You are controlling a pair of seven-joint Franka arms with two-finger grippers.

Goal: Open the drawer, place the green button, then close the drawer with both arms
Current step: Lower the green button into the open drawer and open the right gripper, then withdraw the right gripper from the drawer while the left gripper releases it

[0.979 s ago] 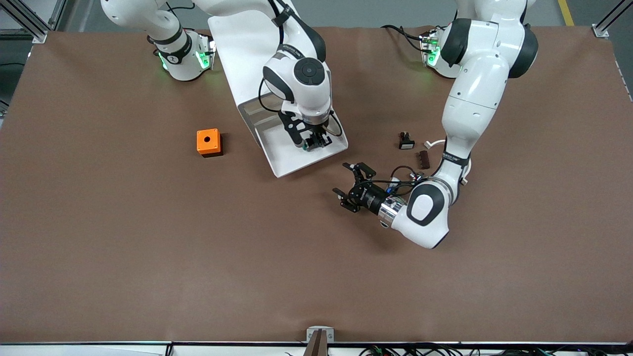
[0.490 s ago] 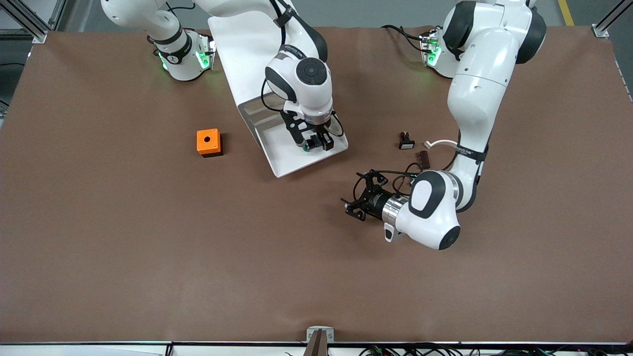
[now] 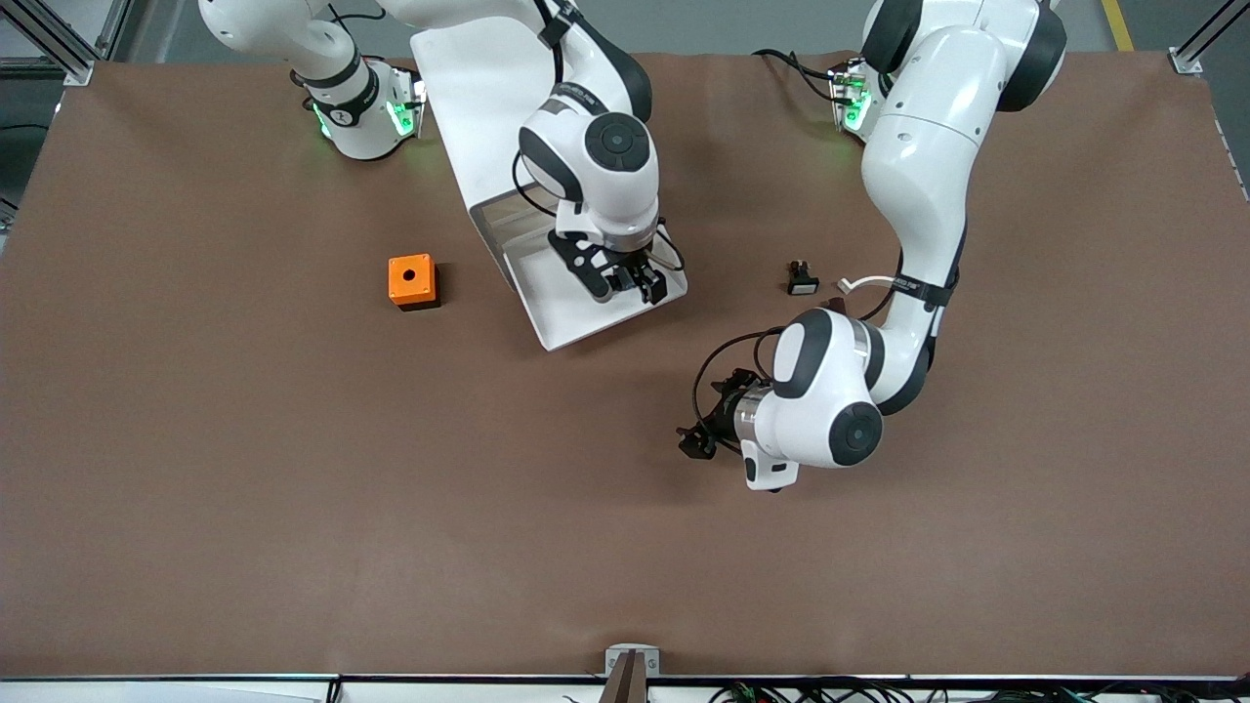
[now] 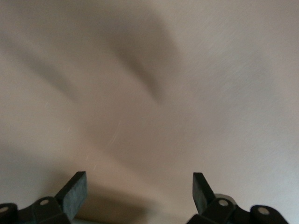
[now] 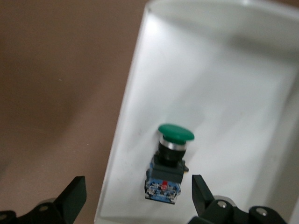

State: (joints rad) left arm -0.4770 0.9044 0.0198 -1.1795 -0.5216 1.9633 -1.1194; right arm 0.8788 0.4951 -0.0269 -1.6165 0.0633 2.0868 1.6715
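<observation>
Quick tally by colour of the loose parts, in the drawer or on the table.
Green-capped: 1, the button lying in the open drawer.
Orange: 1, the orange box.
Black-and-white: 1, the switch part.
White: 1, a small curved piece beside it.
Dark brown: 1, a small piece beside the switch part.
Total: 5.

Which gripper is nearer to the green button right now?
Right. The right gripper hangs open just above the button, which lies in the open drawer. The left gripper, also open, is off over bare table.
</observation>
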